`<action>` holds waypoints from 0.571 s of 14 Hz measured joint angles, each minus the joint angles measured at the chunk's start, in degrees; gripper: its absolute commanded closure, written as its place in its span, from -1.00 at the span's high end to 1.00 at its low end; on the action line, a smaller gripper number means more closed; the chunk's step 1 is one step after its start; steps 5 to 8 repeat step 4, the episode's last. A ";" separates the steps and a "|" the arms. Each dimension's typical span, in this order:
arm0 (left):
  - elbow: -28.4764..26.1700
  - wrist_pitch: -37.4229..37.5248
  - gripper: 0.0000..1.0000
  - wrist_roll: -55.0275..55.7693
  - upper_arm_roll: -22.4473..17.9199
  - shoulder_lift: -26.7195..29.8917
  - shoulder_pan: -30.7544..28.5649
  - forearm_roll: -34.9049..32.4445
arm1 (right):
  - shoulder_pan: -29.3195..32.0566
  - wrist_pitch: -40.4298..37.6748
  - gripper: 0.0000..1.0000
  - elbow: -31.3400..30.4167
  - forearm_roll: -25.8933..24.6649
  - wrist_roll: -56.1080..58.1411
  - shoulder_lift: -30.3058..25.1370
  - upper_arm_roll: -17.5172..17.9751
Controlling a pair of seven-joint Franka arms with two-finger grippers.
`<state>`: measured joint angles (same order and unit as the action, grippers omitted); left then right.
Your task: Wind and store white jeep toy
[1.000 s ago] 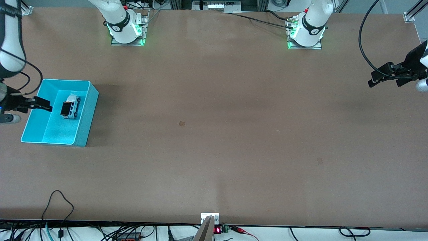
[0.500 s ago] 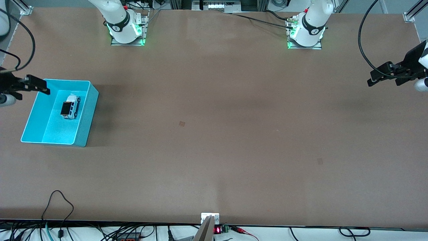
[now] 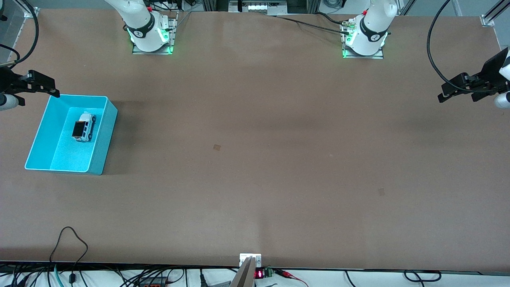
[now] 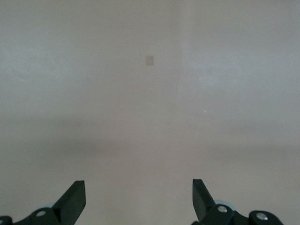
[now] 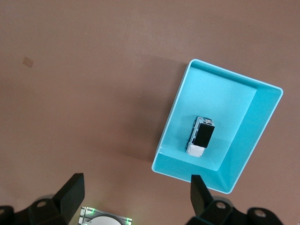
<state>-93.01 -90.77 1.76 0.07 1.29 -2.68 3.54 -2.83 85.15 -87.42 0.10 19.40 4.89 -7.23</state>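
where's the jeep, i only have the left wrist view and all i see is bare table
Observer: The white jeep toy sits inside the turquoise bin, at the right arm's end of the table.
Operator: is it on its wheels
Observer: Yes, upright, black roof panel up, nothing touching it.
Operator: where's the right gripper
Observer: The right gripper is open and empty, over the table beside the bin corner farthest from the front camera.
Operator: and mine
Observer: The left gripper is open, waiting over the table at the left arm's end.
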 measured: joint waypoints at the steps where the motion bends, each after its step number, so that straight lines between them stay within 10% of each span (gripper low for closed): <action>1: 0.00 0.00 1.00 0.00 0.01 0.01 0.00 0.00 | -0.08 -0.02 1.00 -0.19 0.00 0.00 0.00 0.00; 8: 0.00 0.00 1.00 -0.05 0.03 0.27 0.00 0.00 | -0.15 -0.06 1.00 -0.28 0.00 0.00 0.00 0.00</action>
